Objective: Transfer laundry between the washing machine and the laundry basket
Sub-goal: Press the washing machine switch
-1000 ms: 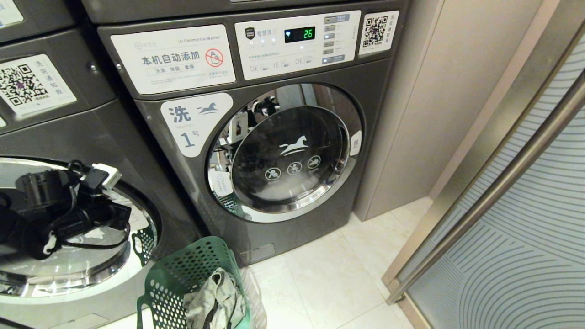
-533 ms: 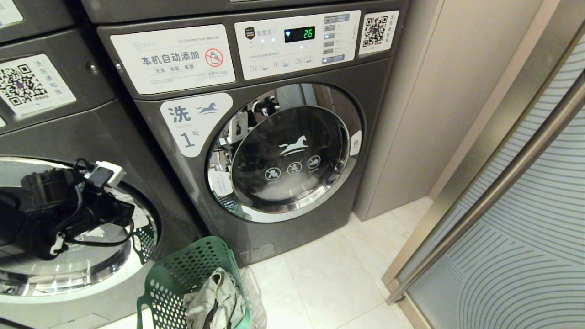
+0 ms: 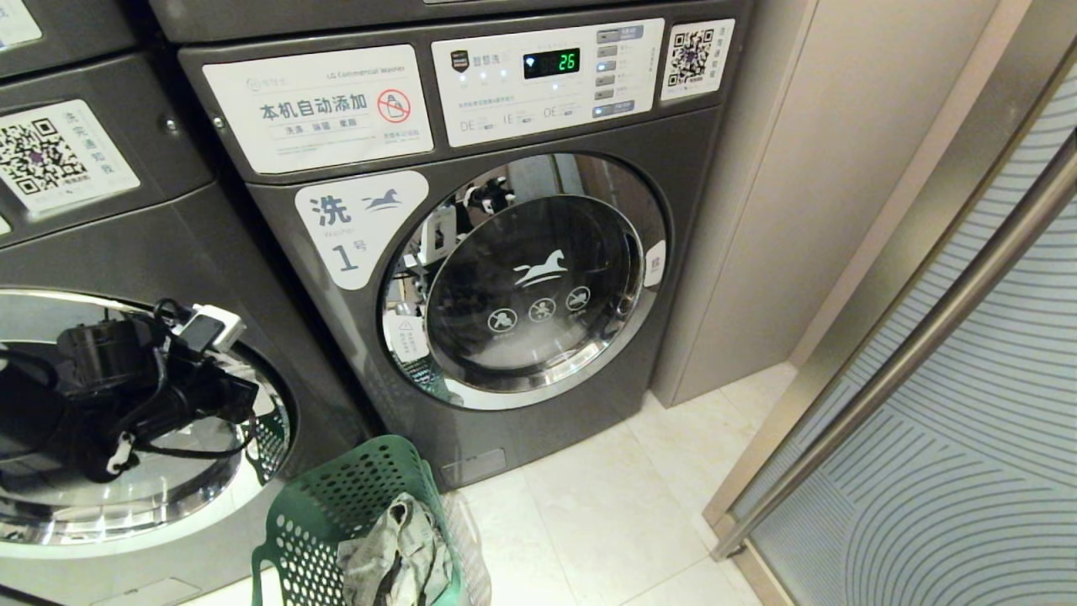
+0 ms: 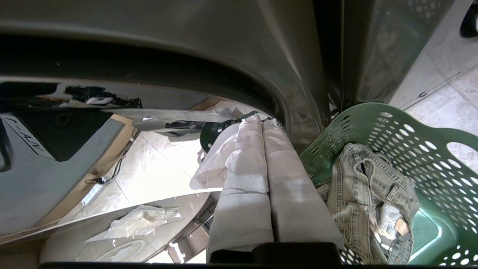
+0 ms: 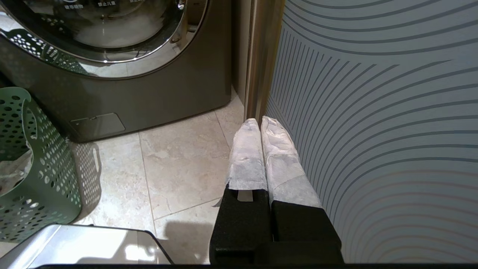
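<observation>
Tight corner. Two dark grey front-loaders sitting side by side; the one marked "1" (image 3: 471, 244) is filling the middle of the head view, door shut. The washing machine (image 3: 126, 252) for the job is at 9 o'clock, chrome-rimmed door (image 3: 210, 497) running off the left edge. A beige wall panel (image 3: 757, 210) is closing off 2 o'clock and a patterned glass door (image 3: 968, 438) with a long metal bar handle is taking up 4 o'clock. The only open room is the strip of pale floor tile (image 3: 606, 505) between the machines and that door.

Left pincer (image 4: 263, 129): padded fingers pressed fully together, gripping nothing, tips sitting just beside the chrome door rim, off to the left of the laundry basket (image 3: 336, 505). Whether the tips are touching the rim, I cannot tell. In the head view the arm is hanging in front of that door at 9 o'clock.

Right pincer (image 5: 260, 123): also closed tight, empty, hanging over floor tile next to the glass door.

The green perforated basket is standing on the floor at 7 o'clock, against the gap between the two machines. The laundry (image 3: 395, 555) is lying crumpled inside it, a grey-beige bundle.
</observation>
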You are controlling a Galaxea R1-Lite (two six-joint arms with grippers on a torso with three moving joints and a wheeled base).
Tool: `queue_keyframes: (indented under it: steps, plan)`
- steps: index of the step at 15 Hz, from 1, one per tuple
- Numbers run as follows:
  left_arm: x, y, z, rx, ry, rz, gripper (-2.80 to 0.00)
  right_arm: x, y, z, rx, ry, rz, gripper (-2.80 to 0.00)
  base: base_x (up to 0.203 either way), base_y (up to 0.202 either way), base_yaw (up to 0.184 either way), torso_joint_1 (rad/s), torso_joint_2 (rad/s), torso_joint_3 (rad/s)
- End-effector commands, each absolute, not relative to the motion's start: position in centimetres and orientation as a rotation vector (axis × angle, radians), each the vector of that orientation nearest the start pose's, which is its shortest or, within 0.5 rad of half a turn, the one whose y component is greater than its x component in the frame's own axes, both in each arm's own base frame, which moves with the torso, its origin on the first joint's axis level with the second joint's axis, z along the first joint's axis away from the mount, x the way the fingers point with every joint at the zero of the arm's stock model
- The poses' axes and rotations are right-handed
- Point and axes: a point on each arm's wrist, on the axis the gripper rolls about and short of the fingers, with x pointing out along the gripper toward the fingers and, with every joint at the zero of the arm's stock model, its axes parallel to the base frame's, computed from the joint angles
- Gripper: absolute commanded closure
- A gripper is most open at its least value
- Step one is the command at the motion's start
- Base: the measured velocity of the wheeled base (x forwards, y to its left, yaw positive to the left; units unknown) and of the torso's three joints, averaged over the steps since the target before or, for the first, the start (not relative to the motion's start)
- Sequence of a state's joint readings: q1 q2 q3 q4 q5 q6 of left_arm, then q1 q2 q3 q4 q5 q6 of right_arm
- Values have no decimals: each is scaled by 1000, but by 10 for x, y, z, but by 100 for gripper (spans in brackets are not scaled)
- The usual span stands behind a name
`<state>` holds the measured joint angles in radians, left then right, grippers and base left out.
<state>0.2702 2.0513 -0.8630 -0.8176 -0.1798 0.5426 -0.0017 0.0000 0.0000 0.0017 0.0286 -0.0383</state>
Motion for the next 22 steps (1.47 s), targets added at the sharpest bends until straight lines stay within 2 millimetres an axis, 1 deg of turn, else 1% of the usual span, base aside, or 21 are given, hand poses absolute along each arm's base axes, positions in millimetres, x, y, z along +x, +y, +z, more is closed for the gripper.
queue_keyframes:
  steps: [1,6,9,13,18,22]
  plan:
    - [358,93,93,458,376,-16,0,-23,1,75,-38,1,28,0,0,0,0,0,0,0]
    - [362,89,86,462,401,-3,0,-23,1,75,-38,2,28,0,0,0,0,0,0,0]
    - [365,89,85,467,389,-1,0,-23,1,75,-39,1,28,0,0,0,0,0,0,0]
    - [372,92,84,489,379,51,0,-23,1,75,-38,1,28,0,0,0,0,0,0,0]
    - [375,93,83,512,398,112,0,-23,1,75,-39,3,28,0,0,0,0,0,0,0]
    - [377,93,81,515,398,117,0,-23,1,75,-40,1,28,0,0,0,0,0,0,0]
